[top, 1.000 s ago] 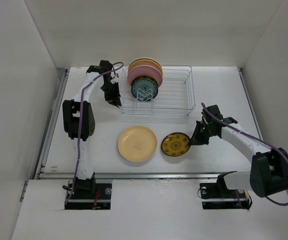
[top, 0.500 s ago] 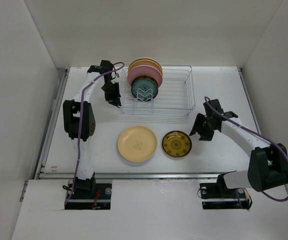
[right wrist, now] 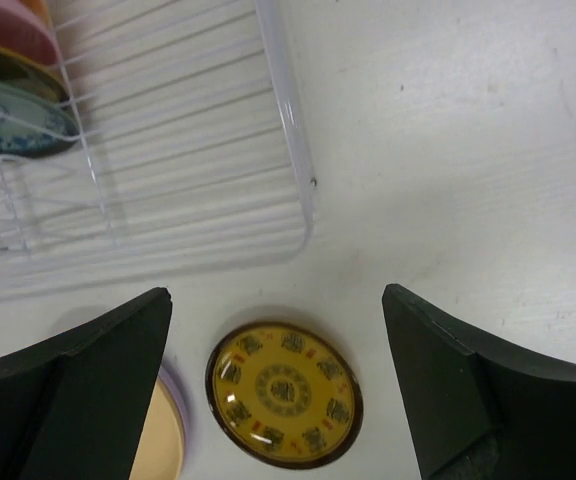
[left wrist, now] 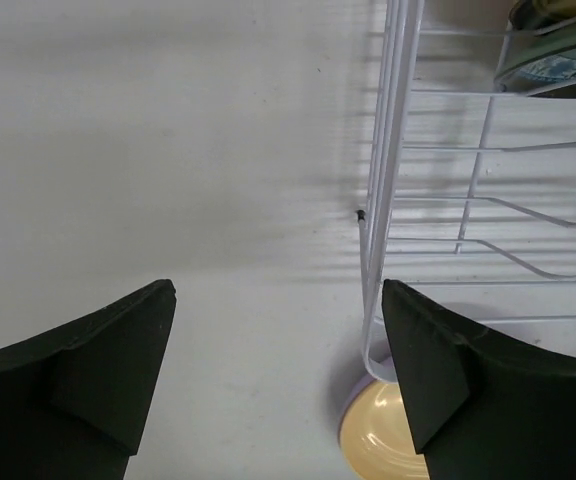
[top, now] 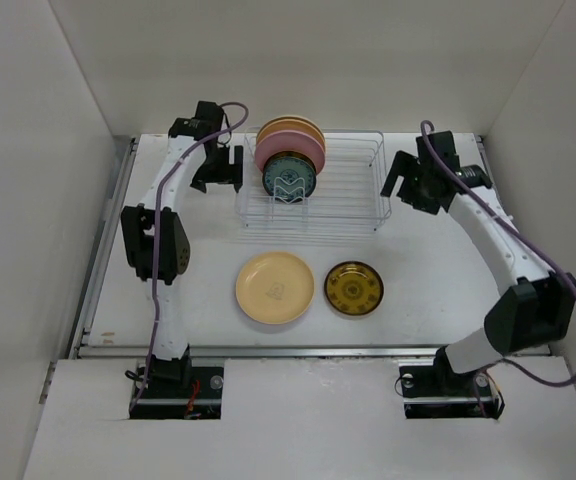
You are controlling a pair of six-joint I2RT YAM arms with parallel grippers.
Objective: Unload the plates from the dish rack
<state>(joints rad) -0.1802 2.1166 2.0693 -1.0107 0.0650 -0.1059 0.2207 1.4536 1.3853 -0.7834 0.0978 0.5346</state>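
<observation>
Lying flat side by side on the white surface (top: 438, 290): a pale yellow plate (top: 275, 288) and, to its right, a dark gold-centred plate (top: 353, 289).
Beyond them, the wire dish rack (top: 353, 195) holds upright plates (top: 288, 152) bunched at its left end. The left gripper (left wrist: 278, 330) and right gripper (right wrist: 278, 330) hover off the rack's left and right ends, both spread open and empty.

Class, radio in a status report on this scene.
Left gripper, right gripper open, empty, flanking dish rack. Racked plates upright at its left end; yellow plate, gold-patterned plate on table. Nothing blocking.
</observation>
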